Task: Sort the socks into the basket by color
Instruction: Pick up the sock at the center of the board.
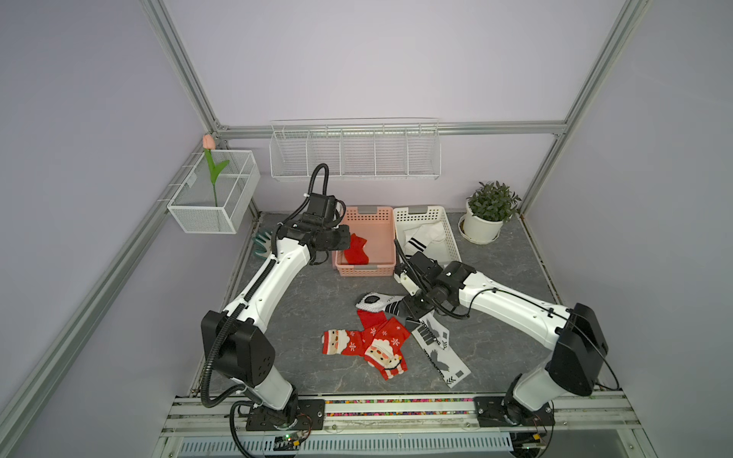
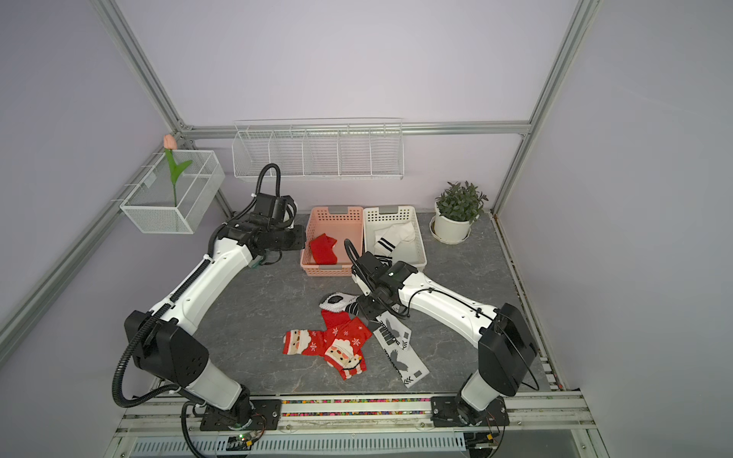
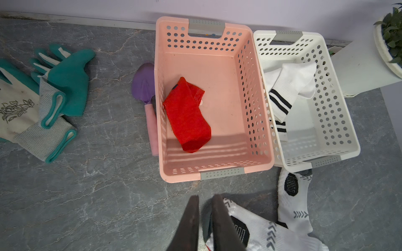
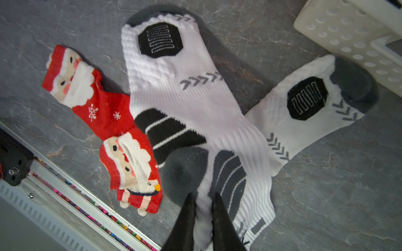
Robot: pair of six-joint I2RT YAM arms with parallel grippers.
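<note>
My right gripper (image 4: pixel 203 194) is shut on a white sock (image 4: pixel 174 82) with black patches, pinching it near the heel as it comes up off the table; in a top view it is low (image 1: pixel 412 313). A second white sock (image 4: pixel 304 104) lies beside it. Two red Santa socks (image 1: pixel 343 343) (image 1: pixel 386 351) lie in front. My left gripper (image 3: pixel 205 196) hangs beside the pink basket (image 3: pixel 217 65), jaws almost together and holding nothing. A red sock (image 3: pixel 187 115) lies in the pink basket. A white striped sock (image 3: pixel 289 87) lies in the white basket (image 3: pixel 335 113).
Teal-and-grey gloves (image 3: pixel 65 82) and a purple trowel (image 3: pixel 144 87) lie left of the pink basket. A potted plant (image 1: pixel 490 214) stands at the back right. A wire shelf (image 1: pixel 355 152) hangs on the back wall, and a mesh box (image 1: pixel 214 198) on the left frame.
</note>
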